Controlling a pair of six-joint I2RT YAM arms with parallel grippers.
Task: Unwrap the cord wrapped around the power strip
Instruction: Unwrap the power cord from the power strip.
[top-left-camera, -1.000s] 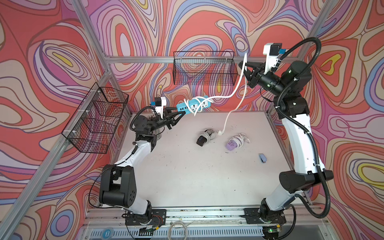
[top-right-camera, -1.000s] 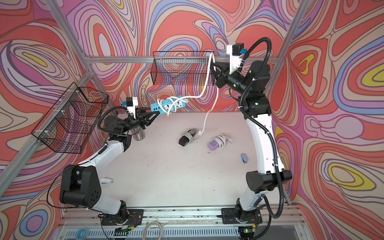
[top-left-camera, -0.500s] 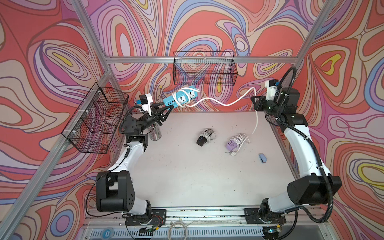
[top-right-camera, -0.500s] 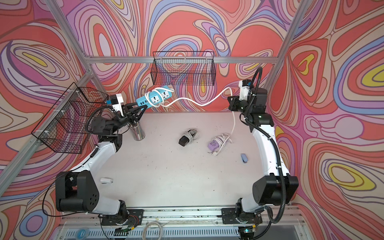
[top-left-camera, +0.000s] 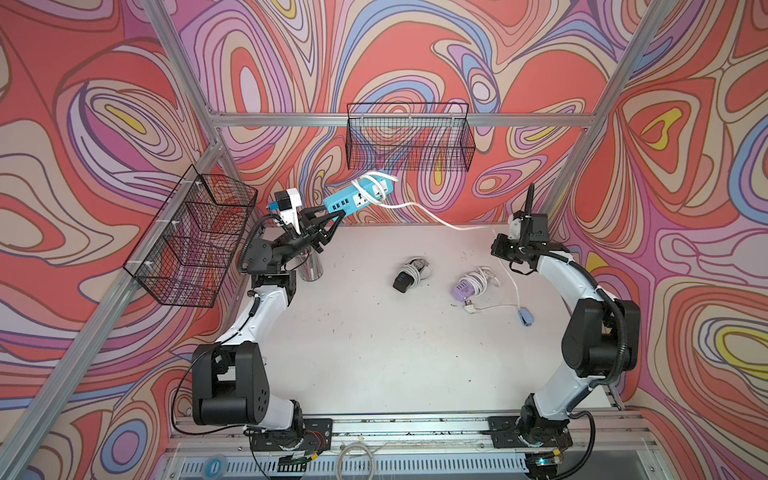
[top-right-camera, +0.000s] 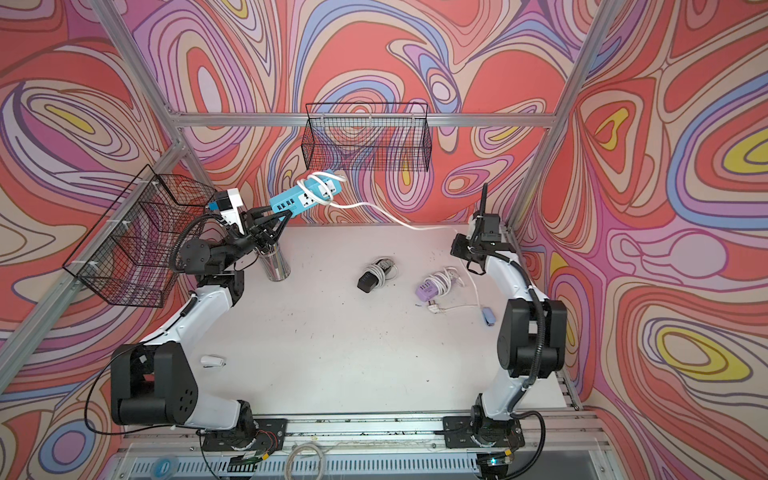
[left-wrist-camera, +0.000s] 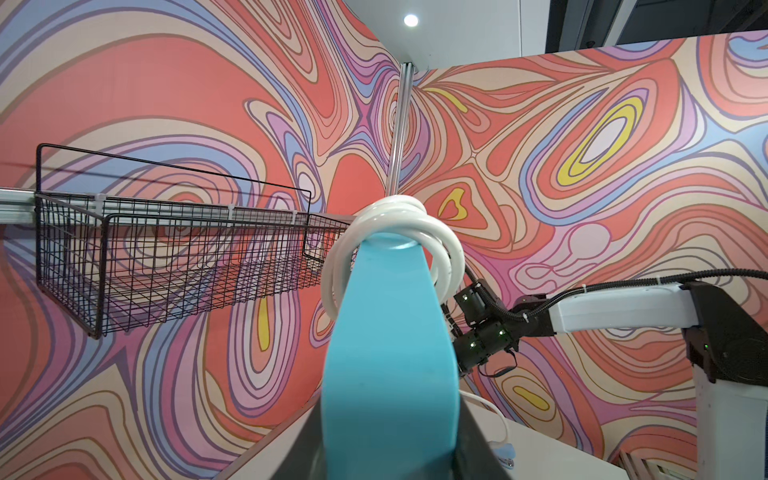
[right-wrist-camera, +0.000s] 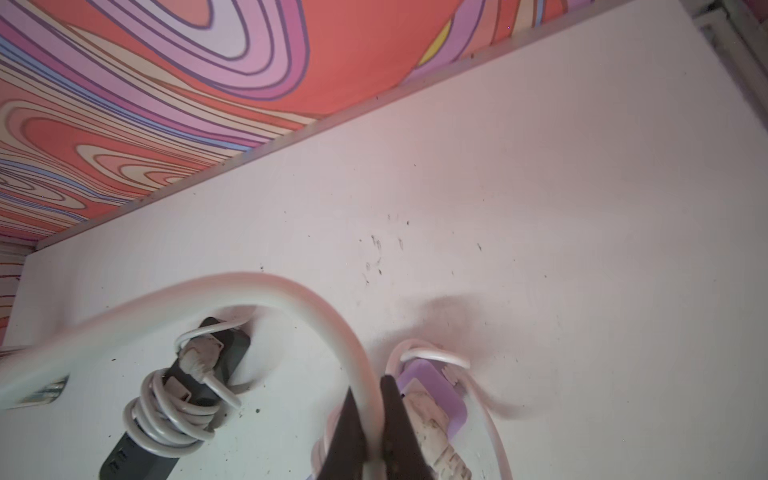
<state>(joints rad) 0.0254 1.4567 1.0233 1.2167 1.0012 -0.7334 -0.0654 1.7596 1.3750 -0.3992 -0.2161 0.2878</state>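
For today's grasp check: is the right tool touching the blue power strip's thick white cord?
Touching. The right wrist view shows the right tool shut on the thick white cord.

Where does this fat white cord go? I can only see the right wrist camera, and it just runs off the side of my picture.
Observer: The white cord climbs to a blue power strip that is held up off the table.
Operator: Who's holding that up?
Observer: The left gripper, shut on the end of the strip that has no cord around it.
Operator: Is the cord all unwound?
Observer: No, several loops circle the strip's far end.
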